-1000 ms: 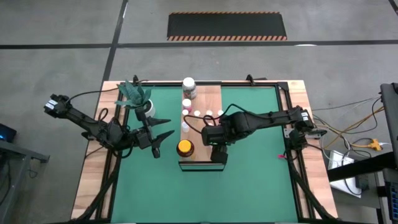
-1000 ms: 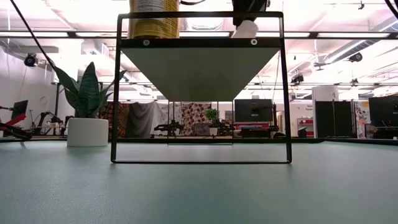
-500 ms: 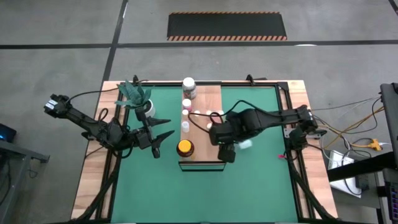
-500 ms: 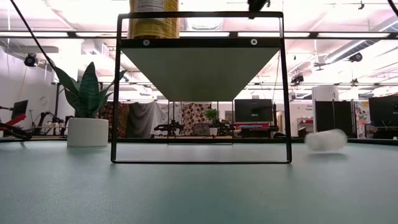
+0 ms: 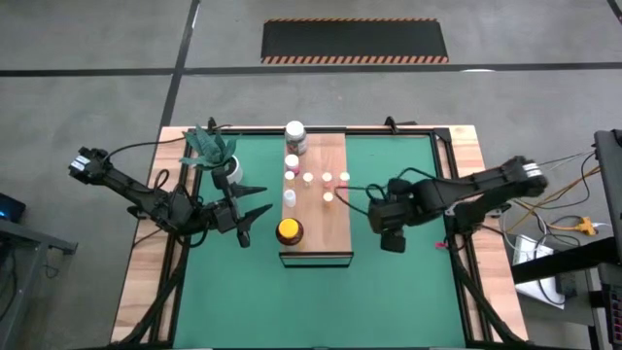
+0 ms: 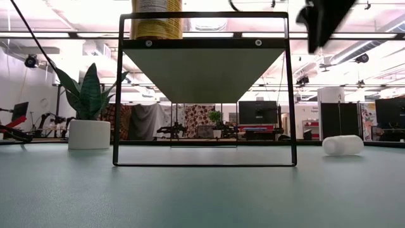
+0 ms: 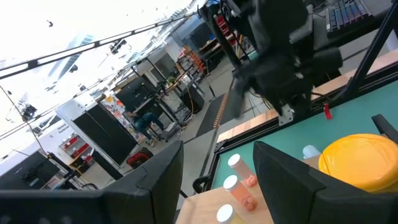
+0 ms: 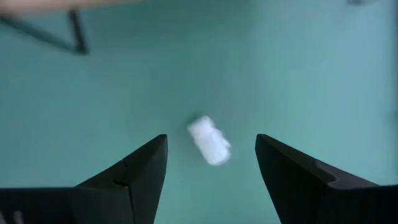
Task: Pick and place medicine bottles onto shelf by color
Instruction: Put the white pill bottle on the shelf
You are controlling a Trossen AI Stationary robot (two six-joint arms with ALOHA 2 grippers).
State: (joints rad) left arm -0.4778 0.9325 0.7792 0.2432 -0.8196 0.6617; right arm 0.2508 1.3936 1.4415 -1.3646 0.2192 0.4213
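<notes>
Right claw (image 5: 393, 233) spread wide, nothing between the fingers, hanging over the green mat (image 5: 408, 292) just off the shelf's right side. Seen past its two dark fingers (image 8: 134, 177) in the right wrist view: a small white bottle (image 8: 209, 140) lying on its side on the mat, clear of both fingers. Same bottle (image 6: 342, 145) lying tipped over in the low view, off to the right of the shelf's dark frame (image 6: 291, 95).

Left claw (image 5: 251, 212) parted, holding nothing, parked over the mat to the left of the shelf, fingers pointing toward the amber jar with the yellow lid (image 5: 289, 231).

Shelf (image 5: 335, 199), a long light-brown board, set in the middle of the worktop (image 5: 136, 301). Standing on it: the amber jar near the front left corner, a white-lidded jar (image 5: 294, 135) at the far left end, and several tiny bottles (image 5: 309, 179) between them, with white or pink caps. Yellow lid (image 7: 360, 162) and some small bottles (image 7: 235, 163) also visible in the left wrist view.

White pot with a green plant (image 5: 216, 151) at the mat's far left corner.
</notes>
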